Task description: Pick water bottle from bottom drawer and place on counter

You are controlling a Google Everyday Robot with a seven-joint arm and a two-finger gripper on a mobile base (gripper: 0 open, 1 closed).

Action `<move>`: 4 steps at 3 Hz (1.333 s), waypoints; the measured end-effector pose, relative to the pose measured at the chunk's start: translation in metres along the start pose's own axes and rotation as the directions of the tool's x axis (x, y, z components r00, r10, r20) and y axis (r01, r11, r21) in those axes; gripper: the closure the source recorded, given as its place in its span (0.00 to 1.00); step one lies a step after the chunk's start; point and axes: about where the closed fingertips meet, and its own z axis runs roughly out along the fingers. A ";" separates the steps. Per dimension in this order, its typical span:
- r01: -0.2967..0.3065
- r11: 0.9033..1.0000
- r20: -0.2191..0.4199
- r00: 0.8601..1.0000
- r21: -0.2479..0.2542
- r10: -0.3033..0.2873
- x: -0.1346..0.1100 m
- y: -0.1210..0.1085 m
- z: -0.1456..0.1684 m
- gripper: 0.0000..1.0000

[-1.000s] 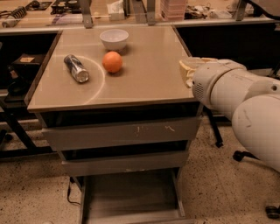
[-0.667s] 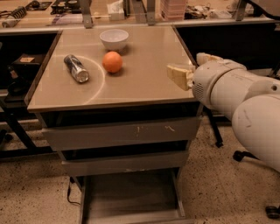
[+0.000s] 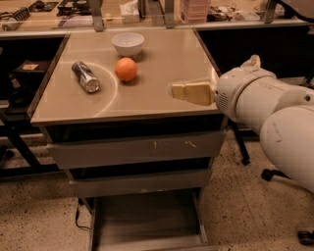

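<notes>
The counter (image 3: 162,59) is a glossy beige tabletop with a thin grey rim. My gripper (image 3: 189,92) reaches in from the right on a white arm and hangs just over the counter's right front part. The bottom drawer (image 3: 147,218) is pulled out near the floor, and the part of its grey floor that shows is bare. No water bottle shows anywhere; I cannot tell whether the gripper holds one.
A silver can (image 3: 86,76) lies on the counter's left side. An orange (image 3: 126,69) sits near the middle, with a white bowl (image 3: 128,43) behind it. Two shut drawer fronts (image 3: 137,149) sit below the counter. A cluttered bench (image 3: 147,12) runs behind.
My gripper has opened wider over the counter's right front part. The can, orange and bowl have not moved.
</notes>
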 end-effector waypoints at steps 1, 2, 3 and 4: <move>0.029 0.994 -0.043 0.999 0.102 -0.025 0.017 -0.059 -0.028 0.00; 0.078 0.935 -0.160 0.987 0.347 -0.023 0.049 -0.186 -0.130 0.00; 0.046 0.766 -0.215 0.969 0.641 0.121 0.069 -0.306 -0.295 0.00; 0.045 0.719 -0.213 0.966 0.693 0.145 0.067 -0.325 -0.326 0.00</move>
